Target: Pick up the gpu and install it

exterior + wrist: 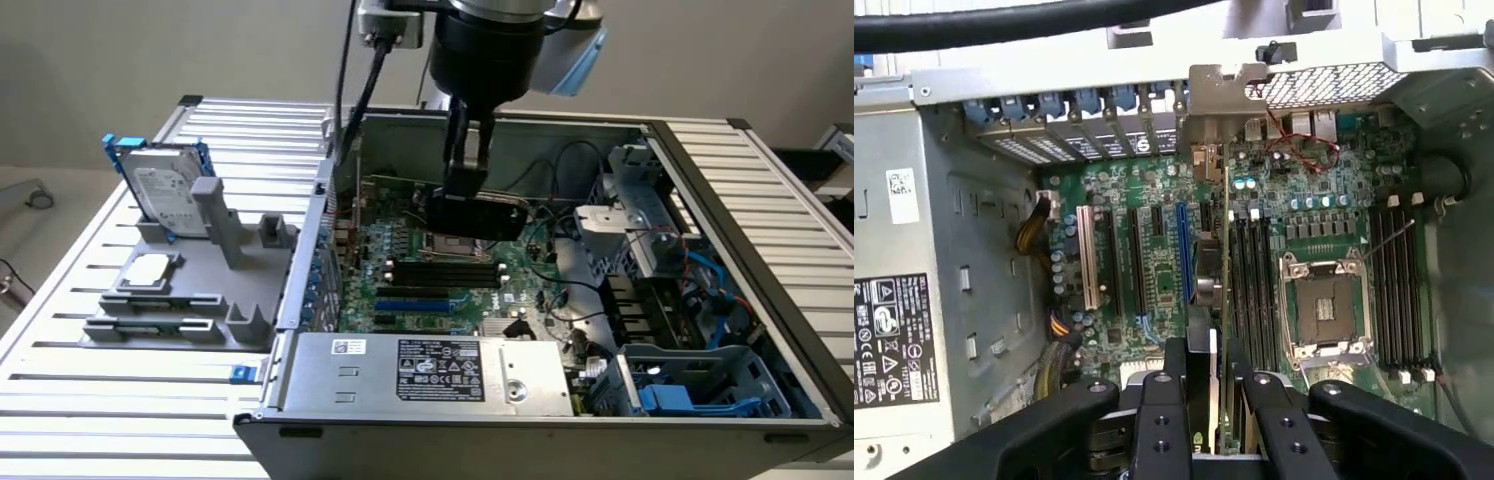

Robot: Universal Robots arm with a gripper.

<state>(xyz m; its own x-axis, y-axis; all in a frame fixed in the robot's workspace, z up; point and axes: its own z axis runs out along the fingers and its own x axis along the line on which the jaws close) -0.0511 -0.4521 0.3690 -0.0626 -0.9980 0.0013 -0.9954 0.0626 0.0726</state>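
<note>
- The gpu (470, 212) hangs inside the open case (534, 445), pinched between the fingers of the pincer (462, 188). They are part-closed on its upper edge.
- It is above the motherboard (1159, 195) and, by my judgement, not seated.
- It stands on edge with its long axis level, parallel to the slots. The bracket (1226, 100) end points away from the pincer, toward the case's rear wall.
- To seat it well, line its lower edge over one slot; the blue slot (1182, 255) lies just beside that line. Guide the bracket into its rear opening and press straight down without tilt.
- The memory sticks (1254, 280) are close on the other side, so drift that way risks a knock.
</note>
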